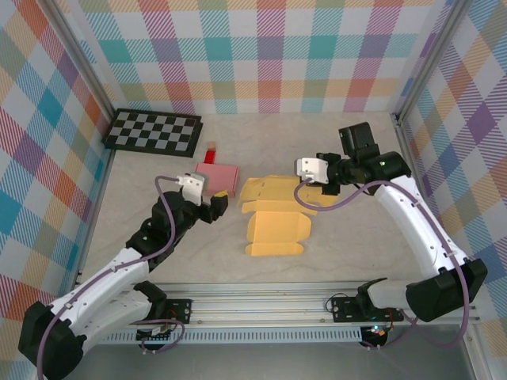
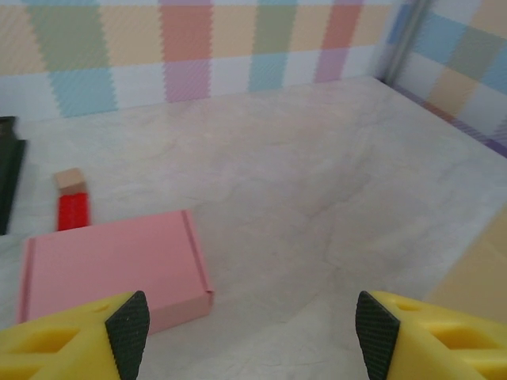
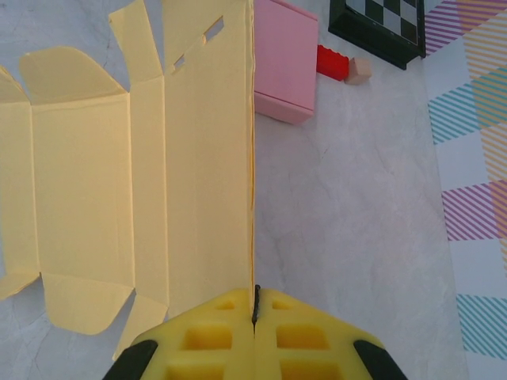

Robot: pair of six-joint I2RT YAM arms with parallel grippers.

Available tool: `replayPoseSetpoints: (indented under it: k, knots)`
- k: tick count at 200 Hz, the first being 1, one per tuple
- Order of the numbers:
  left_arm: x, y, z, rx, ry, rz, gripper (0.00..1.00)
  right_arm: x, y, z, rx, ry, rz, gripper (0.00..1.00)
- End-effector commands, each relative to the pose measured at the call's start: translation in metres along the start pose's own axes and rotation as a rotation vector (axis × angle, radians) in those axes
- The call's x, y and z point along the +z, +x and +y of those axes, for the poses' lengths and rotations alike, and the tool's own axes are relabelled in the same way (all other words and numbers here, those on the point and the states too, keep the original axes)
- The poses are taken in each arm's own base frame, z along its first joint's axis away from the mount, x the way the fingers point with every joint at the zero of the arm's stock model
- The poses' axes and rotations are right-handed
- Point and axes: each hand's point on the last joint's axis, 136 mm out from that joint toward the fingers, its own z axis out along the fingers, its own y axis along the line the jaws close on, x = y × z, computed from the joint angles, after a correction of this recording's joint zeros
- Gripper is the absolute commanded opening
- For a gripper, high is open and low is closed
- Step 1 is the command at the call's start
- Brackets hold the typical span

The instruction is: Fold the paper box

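Paper box, judged light, floppy and crease-prone: right claw pinches one panel edge, a sound hold; left claw spread.

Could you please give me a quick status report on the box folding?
Left gripper open, just short of pink box. Right gripper shut on yellow paper box edge. Box mostly unfolded. Pink box lies close alongside.

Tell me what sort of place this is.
Probably a robot test cell: checked walls on a metal frame, a checkerboard, and the right gripper pinching an unfolded paper box.
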Motion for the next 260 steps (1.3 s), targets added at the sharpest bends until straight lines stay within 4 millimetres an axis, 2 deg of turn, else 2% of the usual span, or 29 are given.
replayPoseSetpoints:
  k: [1,14,43,59,79,93,110,124,144,207,260]
  knots:
    - [-0.001,-0.024,-0.026,0.002,0.14,-0.049,0.71,0.01,-0.002,0.005,-0.117,0.027,-0.002,0.0]
    - [0.001,-0.022,-0.022,-0.001,0.121,-0.038,0.71,0.024,0.006,0.001,-0.217,0.12,0.042,0.0]
    - [0.006,-0.011,-0.008,-0.036,0.039,0.003,0.7,0.047,0.001,0.0,-0.38,0.252,0.038,0.0]
    - [0.009,-0.005,-0.017,-0.031,0.093,0.031,0.68,0.058,0.008,0.008,-0.376,0.213,0.068,0.0]
    - [0.01,-0.004,-0.038,0.041,0.192,0.028,0.67,0.066,0.016,0.025,-0.328,0.094,0.092,0.0]
    - [0.015,-0.003,-0.045,0.111,0.214,0.028,0.67,0.066,0.015,0.032,-0.309,0.045,0.077,0.0]
    - [0.027,0.004,-0.047,0.18,0.22,0.084,0.66,0.065,0.009,0.031,-0.29,0.038,0.054,0.0]
    - [0.037,0.01,-0.049,0.199,0.233,0.142,0.65,0.063,0.005,0.029,-0.283,0.04,0.041,0.0]
    - [0.045,0.009,-0.062,0.199,0.283,0.156,0.63,0.062,0.003,0.029,-0.277,0.027,0.036,0.0]
    - [0.046,0.012,-0.09,0.247,0.378,0.174,0.64,0.06,0.002,0.03,-0.254,0.001,0.045,0.0]
    - [0.046,0.017,-0.111,0.296,0.495,0.223,0.63,0.054,-0.008,0.032,-0.249,-0.016,0.007,0.0]
